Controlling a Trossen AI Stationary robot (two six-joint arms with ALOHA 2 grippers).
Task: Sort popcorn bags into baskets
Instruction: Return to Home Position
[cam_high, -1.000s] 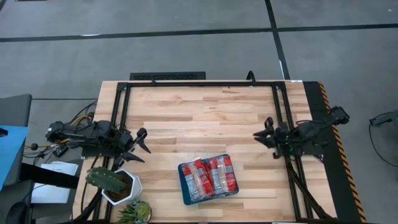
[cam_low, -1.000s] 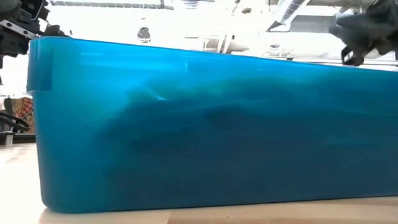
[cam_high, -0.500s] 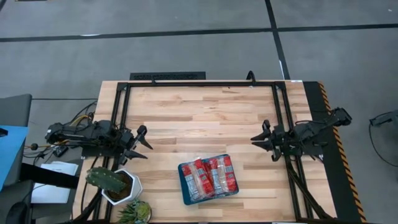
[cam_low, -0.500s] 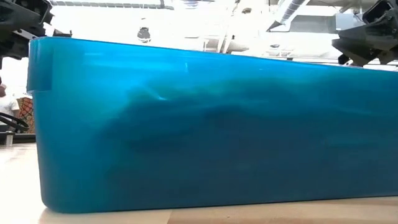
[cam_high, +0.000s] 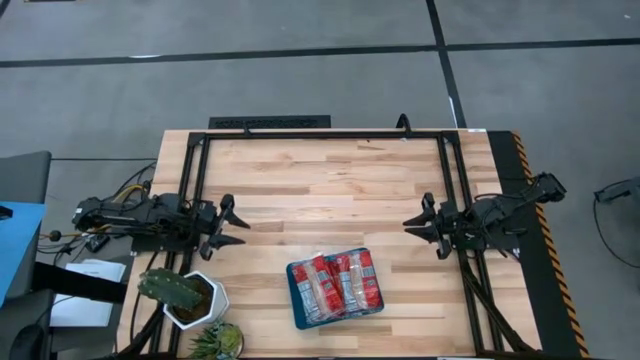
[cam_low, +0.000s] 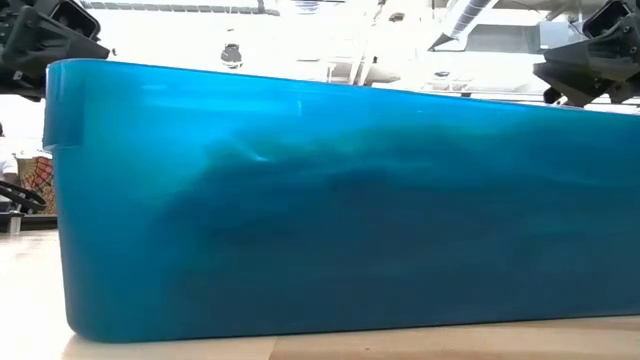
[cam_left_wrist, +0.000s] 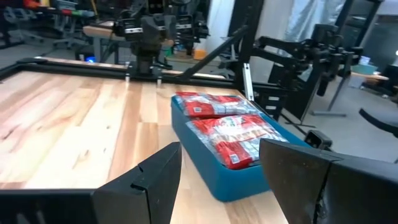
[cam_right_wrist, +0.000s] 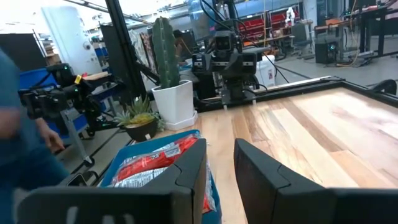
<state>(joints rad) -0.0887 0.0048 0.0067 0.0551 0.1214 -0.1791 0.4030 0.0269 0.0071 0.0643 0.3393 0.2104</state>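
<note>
the glossy red popcorn bags (cam_high: 337, 283) lay flat, packed side by side in the shallow, round-cornered teal tray (cam_high: 294, 300) near the plank table (cam_high: 330, 180)'s front edge. the left gripper (cam_high: 235, 222), empty with fingers wide apart, had swung from its slant to point straight across. the right gripper (cam_high: 425, 225), narrowly parted, had hardly moved. bare wood lay open between them.

The red popcorn bags (cam_high: 337, 283) are lying flat, side by side and slightly overlapping, filling the shallow teal-blue tray (cam_high: 294, 296), which is sitting a little askew on the desk, between the left end effector (cam_high: 237, 225) and the right end effector (cam_high: 415, 226), apart from both.
</note>
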